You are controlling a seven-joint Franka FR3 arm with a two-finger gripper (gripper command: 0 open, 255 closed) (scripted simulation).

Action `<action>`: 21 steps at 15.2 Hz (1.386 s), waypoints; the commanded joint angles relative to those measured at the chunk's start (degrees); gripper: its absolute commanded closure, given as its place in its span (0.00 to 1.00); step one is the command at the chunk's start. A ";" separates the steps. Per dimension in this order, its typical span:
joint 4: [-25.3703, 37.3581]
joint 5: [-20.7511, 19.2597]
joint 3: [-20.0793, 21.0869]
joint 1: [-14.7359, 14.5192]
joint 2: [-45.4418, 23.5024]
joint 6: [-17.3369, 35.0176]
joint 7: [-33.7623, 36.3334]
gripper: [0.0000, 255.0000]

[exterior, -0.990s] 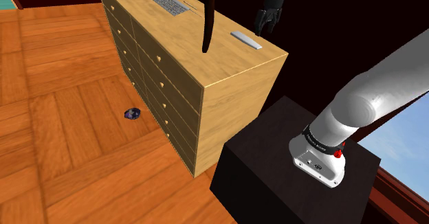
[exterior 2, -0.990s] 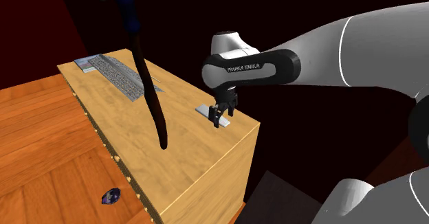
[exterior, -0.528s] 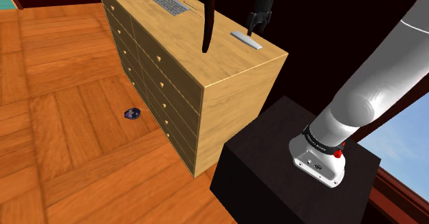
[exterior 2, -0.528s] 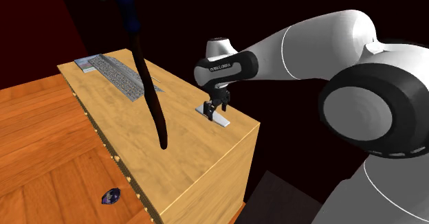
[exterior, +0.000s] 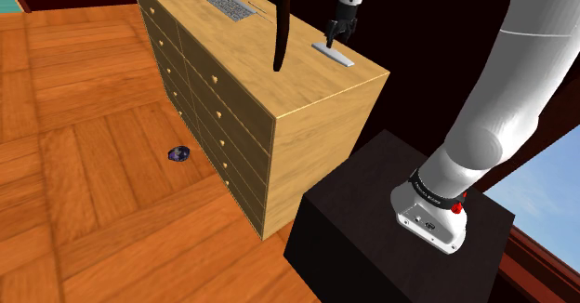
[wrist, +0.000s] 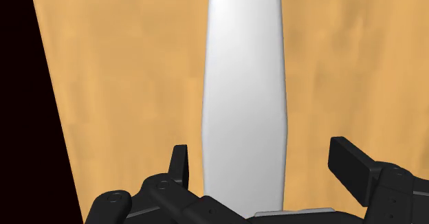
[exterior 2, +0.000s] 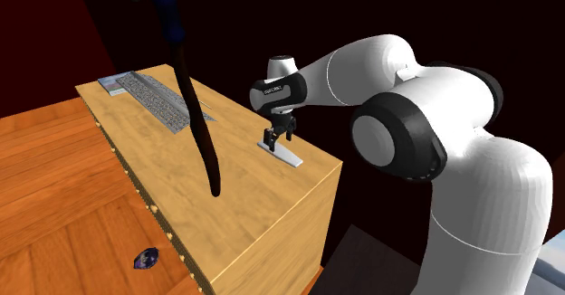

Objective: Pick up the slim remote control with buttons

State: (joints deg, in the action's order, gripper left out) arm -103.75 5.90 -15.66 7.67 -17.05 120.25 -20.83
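Since the job is lifting the remote (exterior: 334, 53), hangs the gripper (exterior: 330, 39) low over one end of it, fingers (wrist: 180, 164) spread to either long side and touching neither, so nothing grasped yet. Lined up lengthwise, apparently for a pinch across the narrow width. Lies flat and plain white near the dresser's (exterior: 316, 134) top corner, at one o'clock from the shoulder view's middle. Black stick (exterior: 281, 32) at its nine o'clock, apart.

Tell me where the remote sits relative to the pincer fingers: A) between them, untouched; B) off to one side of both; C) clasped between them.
A: the wrist view shows the white remote lying between the fingers of the open pincer, with bare dresser top showing on either side.
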 commanded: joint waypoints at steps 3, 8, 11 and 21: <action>-0.63 0.70 0.18 0.29 -1.92 2.57 -0.49 0.00; -1.71 1.20 0.38 0.41 -3.20 4.88 -0.83 0.00; -1.76 1.24 0.36 0.50 -3.28 5.01 -0.96 1.00; -0.81 0.78 0.21 0.30 -2.12 2.94 -0.55 1.00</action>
State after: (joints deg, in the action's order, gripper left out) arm -104.70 6.84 -15.39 8.05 -19.64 123.78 -21.50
